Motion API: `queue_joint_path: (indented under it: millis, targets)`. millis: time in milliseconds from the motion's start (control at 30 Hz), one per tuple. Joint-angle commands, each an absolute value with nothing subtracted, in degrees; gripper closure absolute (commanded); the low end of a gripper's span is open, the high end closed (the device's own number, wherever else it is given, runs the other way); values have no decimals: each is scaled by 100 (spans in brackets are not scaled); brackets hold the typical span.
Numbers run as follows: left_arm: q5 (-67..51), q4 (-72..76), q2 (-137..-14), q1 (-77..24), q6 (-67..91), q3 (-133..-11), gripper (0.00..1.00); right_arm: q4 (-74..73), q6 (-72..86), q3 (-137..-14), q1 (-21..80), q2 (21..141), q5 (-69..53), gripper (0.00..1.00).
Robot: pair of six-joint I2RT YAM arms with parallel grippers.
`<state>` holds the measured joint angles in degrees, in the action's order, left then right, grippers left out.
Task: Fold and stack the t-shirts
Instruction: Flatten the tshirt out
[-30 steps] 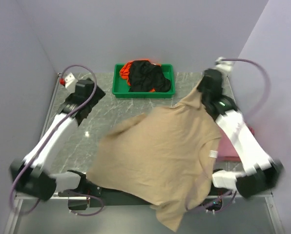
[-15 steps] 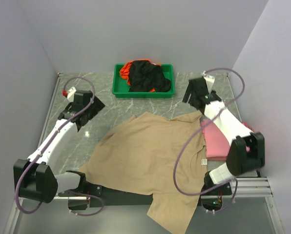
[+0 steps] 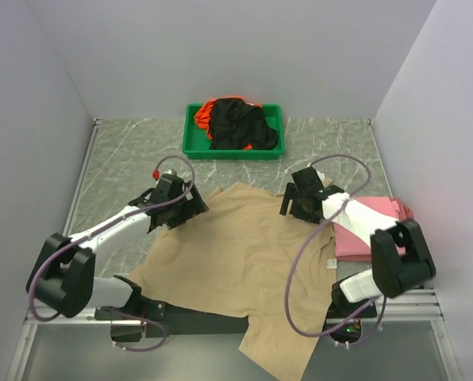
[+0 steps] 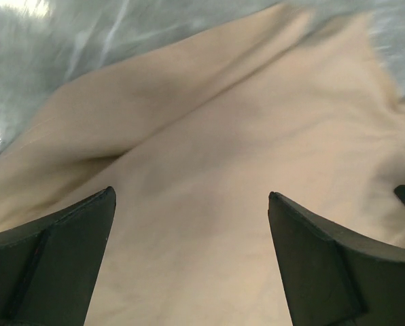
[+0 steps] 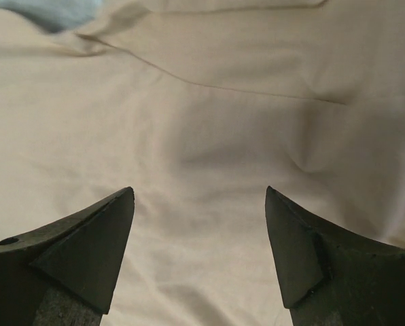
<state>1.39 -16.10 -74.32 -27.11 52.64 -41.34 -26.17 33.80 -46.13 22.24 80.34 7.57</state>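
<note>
1. Lower centre of the overhead view: the tan t-shirt [image 3: 236, 262] lies spread and creased on the marble table [image 3: 117, 159]. 1 end droops over the near edge, and no fold shows in it.
2. Mid-frame, left: the left gripper [image 3: 192, 204] hovers at the shirt's upper left edge. Its wrist view shows the jaws spread wide over bare tan cloth, pinching nothing [image 4: 190, 197].
3. Mid-frame, right: the right gripper [image 3: 289, 203] sits over the shirt's upper right part. Its jaws are also parted, with only smooth cloth between them [image 5: 199, 190].
4. Right of frame: the pink t-shirt [image 3: 373, 226] lies as a compact flat shape just beside the tan one, partly under the right arm. It appears already folded and may be the base of the stack.
5. Upper centre, farthest back: the green tray [image 3: 190, 148] holds the black t-shirt [image 3: 240, 127] and the orange t-shirt [image 3: 205, 115], bunched together and unfolded.
6. Judged from this, the job is in its early part. 1 shirt seems done, the tan one is laid out for folding, and at least 2 wait in the tray.
</note>
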Motion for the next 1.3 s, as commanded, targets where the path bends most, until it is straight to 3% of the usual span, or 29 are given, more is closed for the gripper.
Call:
queue_joint_path:
  millis: [0, 400, 700, 933, 1267]
  targets:
    - [-123, -1222, -7742, -2698, 5467, -3946, 1, -2601, 3480, -5043, 2232, 8865, 755, 16]
    - [141, -1319, -8929, -2295, 5309, -4595, 1, -3340, 2980, -7336, 1978, 11089, 1073, 17]
    - [-114, -1468, -9589, -2013, 5028, -5361, 1, -3630, 2646, -8656, 1538, 11786, 941, 17]
    - [220, -1758, -9291, -1978, 4913, -5687, 1, -3446, 2461, -8641, 1388, 11401, 975, 17]
    - [-132, -1626, -7568, -2249, 5343, -4457, 1, -3357, 2943, -6191, 2398, 8616, 1467, 17]
